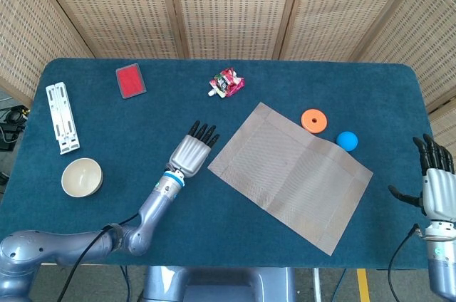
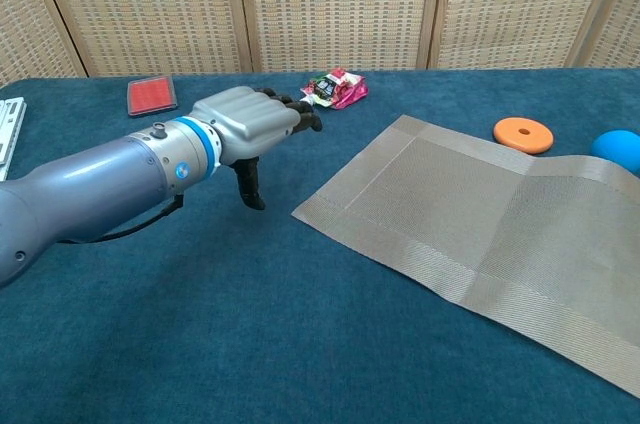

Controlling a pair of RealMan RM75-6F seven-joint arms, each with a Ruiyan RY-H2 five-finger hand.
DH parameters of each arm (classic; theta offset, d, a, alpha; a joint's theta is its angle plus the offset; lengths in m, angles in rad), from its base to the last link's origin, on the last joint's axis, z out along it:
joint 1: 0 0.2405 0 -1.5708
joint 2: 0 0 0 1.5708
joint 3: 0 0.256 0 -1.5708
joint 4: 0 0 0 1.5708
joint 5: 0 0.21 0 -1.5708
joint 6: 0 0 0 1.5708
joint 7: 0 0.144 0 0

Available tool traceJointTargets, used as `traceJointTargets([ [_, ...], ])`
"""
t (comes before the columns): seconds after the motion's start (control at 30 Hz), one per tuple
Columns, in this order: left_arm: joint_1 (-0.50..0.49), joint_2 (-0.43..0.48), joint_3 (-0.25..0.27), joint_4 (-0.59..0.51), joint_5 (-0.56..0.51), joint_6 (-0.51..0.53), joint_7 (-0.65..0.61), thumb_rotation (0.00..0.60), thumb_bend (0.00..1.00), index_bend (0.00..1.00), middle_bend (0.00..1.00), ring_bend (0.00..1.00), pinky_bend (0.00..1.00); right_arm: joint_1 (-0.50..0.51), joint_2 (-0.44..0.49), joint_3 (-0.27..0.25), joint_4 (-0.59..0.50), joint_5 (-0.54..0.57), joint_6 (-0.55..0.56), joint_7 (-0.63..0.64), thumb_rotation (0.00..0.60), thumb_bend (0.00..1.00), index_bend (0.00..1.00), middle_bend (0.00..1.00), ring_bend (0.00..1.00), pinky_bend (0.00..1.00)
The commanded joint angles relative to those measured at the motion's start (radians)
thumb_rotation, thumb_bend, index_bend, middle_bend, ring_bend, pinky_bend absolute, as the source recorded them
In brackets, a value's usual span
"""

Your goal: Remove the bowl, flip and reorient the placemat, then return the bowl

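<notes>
Bowl (image 1: 81,177) off the mat, near the table's left edge toward the front corner. Placemat (image 1: 290,173) flat and skewed, right of table centre, one corner near the front edge. Left hand (image 1: 192,152) empty, fingers extended and apart, just beside the mat's left corner, not touching. Right hand (image 1: 435,186) empty, fingers spread, off the right edge. Step judged: bowl removal done, flip about to start. Next move calls for working fingertips under the thin left corner to lift it; mat may slide on the cloth.
</notes>
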Motion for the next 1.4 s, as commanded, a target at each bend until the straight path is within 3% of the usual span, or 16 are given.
traceJointTargets([
  [0.03, -0.026, -0.032, 0.009, 0.040, -0.022, -0.009, 0.009, 0.600, 0.00, 0.10, 0.00, 0.00, 0.00, 0.000, 0.003, 0.003, 0.004, 0.003, -0.002, 0.008, 0.600, 0.21, 0.10, 0.00, 0.00, 0.00],
  [0.67, -0.118, -0.163, 0.026, 0.221, -0.061, -0.037, 0.001, 0.600, 0.01, 0.14, 0.00, 0.00, 0.00, 0.011, 0.008, 0.011, 0.020, 0.035, -0.048, 0.046, 0.600, 0.21, 0.10, 0.00, 0.00, 0.00],
  [0.83, -0.133, -0.197, 0.029, 0.264, -0.051, -0.033, -0.014, 0.600, 0.20, 0.20, 0.00, 0.00, 0.00, 0.012, 0.010, 0.015, 0.022, 0.040, -0.051, 0.054, 0.600, 0.21, 0.10, 0.00, 0.00, 0.00],
  [1.4, -0.134, -0.232, 0.047, 0.338, 0.100, -0.007, -0.174, 0.600, 0.56, 0.23, 0.00, 0.00, 0.00, 0.010, 0.016, 0.013, 0.014, 0.039, -0.054, 0.065, 0.600, 0.21, 0.10, 0.00, 0.00, 0.00],
])
